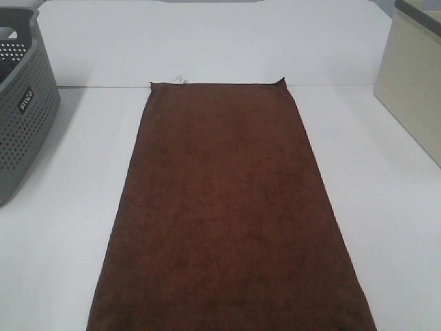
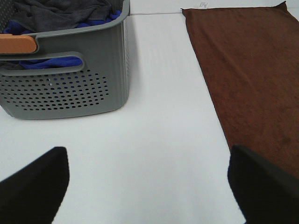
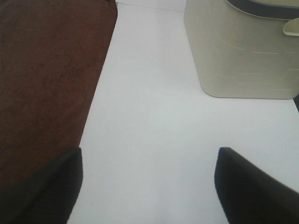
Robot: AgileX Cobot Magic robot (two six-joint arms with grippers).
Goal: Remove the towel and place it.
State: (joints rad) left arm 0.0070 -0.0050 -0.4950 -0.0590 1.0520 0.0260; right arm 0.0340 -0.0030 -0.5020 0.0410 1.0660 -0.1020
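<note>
The dark brown towel (image 1: 227, 207) lies flat and spread lengthwise down the middle of the white table, a small white tag (image 1: 179, 78) at its far left corner. Neither arm shows in the high view. In the left wrist view my left gripper (image 2: 149, 186) is open over bare table, the towel (image 2: 252, 74) beside one fingertip (image 2: 266, 186). In the right wrist view my right gripper (image 3: 147, 186) is open too, one fingertip (image 3: 46, 191) over the towel's edge (image 3: 46, 79). Nothing sits between either pair of fingers.
A grey perforated basket (image 1: 21, 103) stands at the left, holding grey and blue cloths (image 2: 60, 14). A cream bin (image 1: 413, 83) stands at the right edge (image 3: 238, 51). The white table (image 1: 62, 227) has bare strips on both sides of the towel.
</note>
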